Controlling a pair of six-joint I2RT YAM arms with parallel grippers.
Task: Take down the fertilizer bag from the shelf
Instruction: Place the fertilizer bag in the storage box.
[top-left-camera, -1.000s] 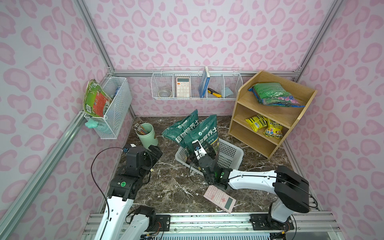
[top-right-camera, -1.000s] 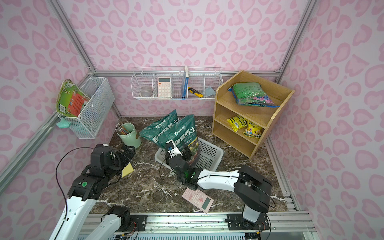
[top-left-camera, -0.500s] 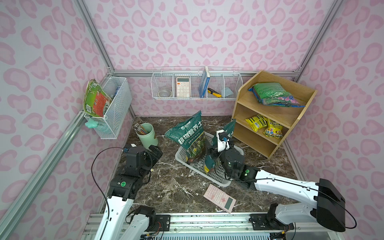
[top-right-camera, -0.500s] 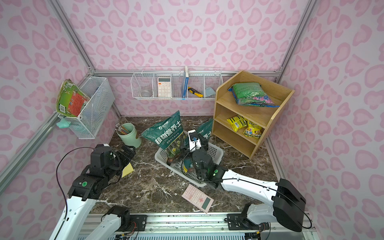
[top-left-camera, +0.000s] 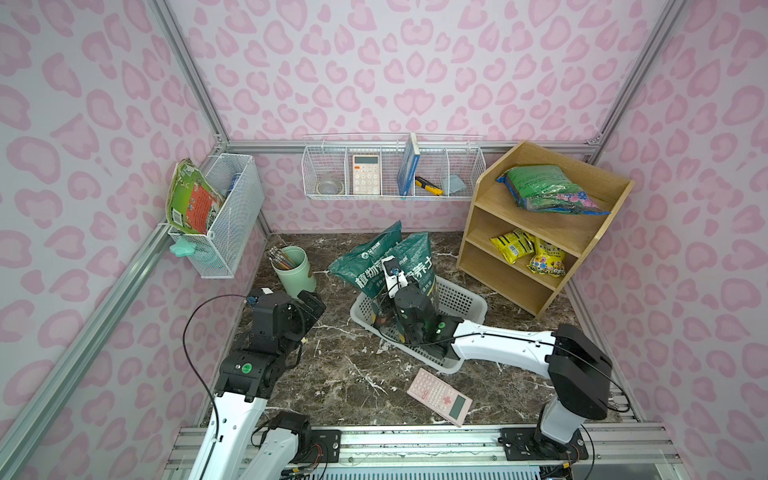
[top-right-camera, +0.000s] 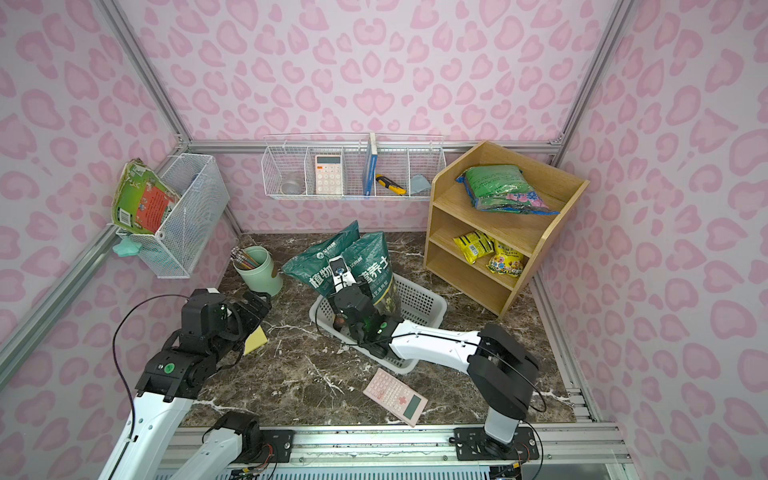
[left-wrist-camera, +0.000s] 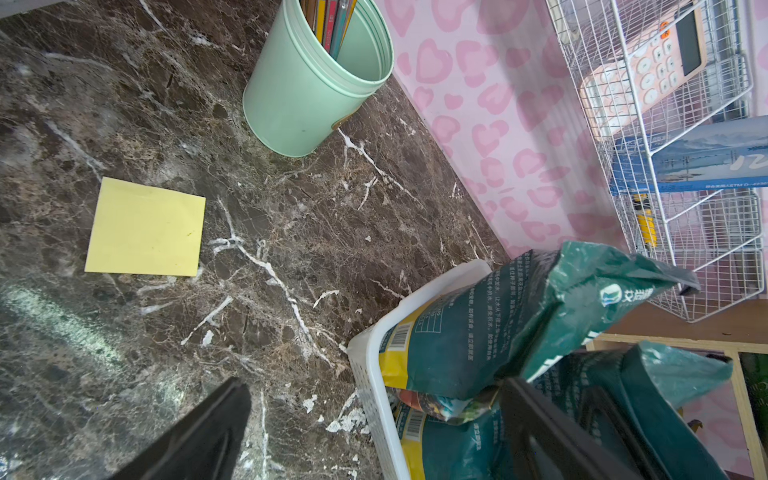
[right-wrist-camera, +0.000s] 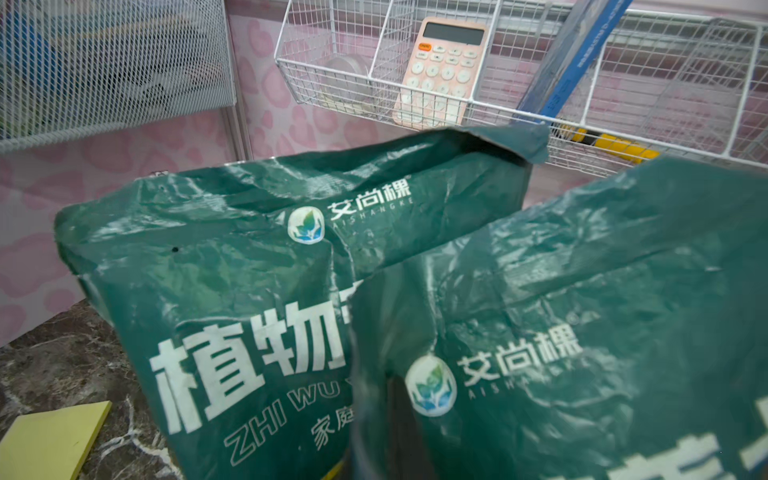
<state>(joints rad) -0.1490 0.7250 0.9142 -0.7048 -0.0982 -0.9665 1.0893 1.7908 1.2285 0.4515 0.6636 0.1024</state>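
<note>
At two o'clock on the bench (top-left-camera: 353, 374), the green fertilizer bag (top-left-camera: 544, 189) lies flat on the top tier of the shelf (top-left-camera: 471, 232), untouched. The right gripper (top-left-camera: 394, 286), closed and apparently pinching a bag's plastic, sits low against soil bags (top-left-camera: 374, 266) propped upright by the central basket (top-left-camera: 461, 299); the left gripper (top-left-camera: 312, 302), spread wide, idles at eight o'clock.

From where I stand, the air above the shelf (top-left-camera: 540, 232) is open, so the top tier with the green bag (top-left-camera: 544, 189) can be reached from the front or from overhead. Its slanted side panels shut off the sides. The wire wall basket (top-left-camera: 392, 166) hangs just beside its back corner. The white floor basket (top-left-camera: 461, 299), two tall dark-green bags (top-left-camera: 386, 266) and the right arm (top-left-camera: 498, 345) fill the middle. A narrow strip of marble (top-left-camera: 505, 313) looks bare between basket and shelf.
</note>
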